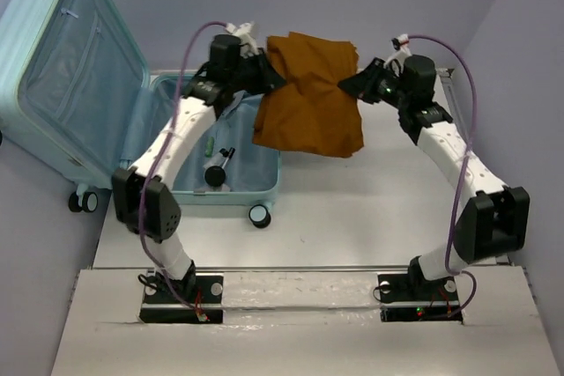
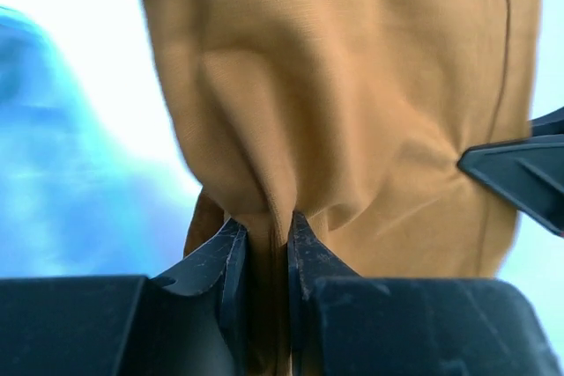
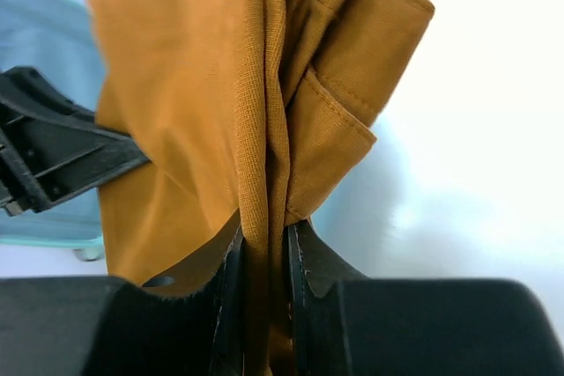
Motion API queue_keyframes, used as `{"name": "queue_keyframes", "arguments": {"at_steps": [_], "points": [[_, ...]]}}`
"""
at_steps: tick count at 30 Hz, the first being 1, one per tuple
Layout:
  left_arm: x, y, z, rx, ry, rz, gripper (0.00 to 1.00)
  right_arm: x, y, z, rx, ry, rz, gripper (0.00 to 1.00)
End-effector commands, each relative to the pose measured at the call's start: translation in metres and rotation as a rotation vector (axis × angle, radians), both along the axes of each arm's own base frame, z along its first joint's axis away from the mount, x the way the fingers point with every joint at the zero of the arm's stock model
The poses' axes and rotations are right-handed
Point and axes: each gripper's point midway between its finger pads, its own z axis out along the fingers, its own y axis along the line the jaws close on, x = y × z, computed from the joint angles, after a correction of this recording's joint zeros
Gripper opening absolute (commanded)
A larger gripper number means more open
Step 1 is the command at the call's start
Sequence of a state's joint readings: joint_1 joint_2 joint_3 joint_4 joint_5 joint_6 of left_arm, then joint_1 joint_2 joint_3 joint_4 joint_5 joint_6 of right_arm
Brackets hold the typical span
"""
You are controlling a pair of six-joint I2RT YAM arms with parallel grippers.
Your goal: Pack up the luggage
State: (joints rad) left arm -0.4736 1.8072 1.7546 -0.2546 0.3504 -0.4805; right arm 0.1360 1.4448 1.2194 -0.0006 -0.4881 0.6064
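The worktop carries the luggage at about ten o'clock. It lies open, its lid standing up at the far left and its wheels toward me. A brown cloth hangs in the air at twelve o'clock, just right of the open shell. My left fingers pinch its left edge, nearly closed. My right fingers pinch a fold on its right edge the same way.

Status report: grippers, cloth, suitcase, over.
Left gripper shut on brown cloth. Right gripper shut on same cloth, held up between them. Luggage open, left of cloth, small black item inside. Left arm reaches across its open shell.
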Motion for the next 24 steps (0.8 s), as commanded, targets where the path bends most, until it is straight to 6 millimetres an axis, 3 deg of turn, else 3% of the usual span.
{"name": "queue_keyframes", "arguments": {"at_steps": [1,2,3,4,5,7,8,9,10,11,12,13,14,15,16,17,20,21,24], "points": [[-0.003,0.103,0.072,-0.081,-0.135,0.174,0.06,0.012,0.086,0.041,0.094,-0.031,0.144,0.07],[-0.005,0.125,0.069,-0.061,-0.133,0.229,0.06,0.023,0.116,0.04,0.103,-0.024,0.185,0.07],[-0.002,0.145,0.066,-0.041,-0.128,0.282,0.06,0.028,0.131,0.038,0.123,-0.007,0.204,0.07],[0.006,0.188,0.057,0.027,-0.117,0.417,0.06,0.026,0.158,0.05,0.145,-0.031,0.252,0.07],[0.004,0.213,0.06,0.066,-0.129,0.506,0.14,0.036,0.177,0.022,0.14,0.019,0.269,0.07],[-0.004,0.255,0.066,0.167,-0.158,0.67,0.47,0.038,0.208,0.01,0.156,0.039,0.295,0.07],[-0.013,0.289,0.071,0.267,-0.18,0.825,0.65,0.04,0.222,0.003,0.153,0.045,0.304,0.07],[-0.033,0.301,0.092,0.27,-0.235,0.883,0.88,0.041,0.25,-0.014,0.143,0.058,0.33,0.08],[-0.046,0.317,0.104,0.287,-0.275,0.965,0.94,0.041,0.264,-0.02,0.141,0.062,0.346,0.19],[-0.072,0.327,0.124,0.282,-0.33,1.006,0.99,0.042,0.276,-0.011,0.156,0.037,0.374,0.32],[-0.086,0.333,0.132,0.278,-0.353,1.04,0.99,0.041,0.288,-0.016,0.159,0.043,0.399,0.44],[-0.103,0.341,0.139,0.284,-0.369,1.076,0.99,0.043,0.302,-0.055,0.122,0.12,0.419,0.65],[-0.116,0.342,0.147,0.267,-0.396,1.082,0.99,0.046,0.305,-0.065,0.105,0.145,0.428,0.65],[-0.146,0.35,0.156,0.251,-0.43,1.12,0.98,0.046,0.313,-0.055,0.091,0.118,0.449,0.78],[-0.162,0.356,0.157,0.25,-0.44,1.149,0.98,0.047,0.314,-0.079,0.054,0.173,0.449,0.81],[-0.187,0.363,0.157,0.235,-0.467,1.181,0.96,0.048,0.313,-0.078,0.044,0.167,0.443,0.84],[-0.224,0.384,0.144,0.269,-0.464,1.292,0.92,0.041,0.315,-0.069,0.022,0.124,0.471,0.85],[-0.249,0.403,0.133,0.308,-0.454,1.408,0.91,0.037,0.314,-0.058,0.026,0.104,0.488,0.85],[-0.3,0.435,0.117,0.356,-0.473,1.625,0.91,0.03,0.305,-0.032,-0.007,0.04,0.49,0.86]]}}
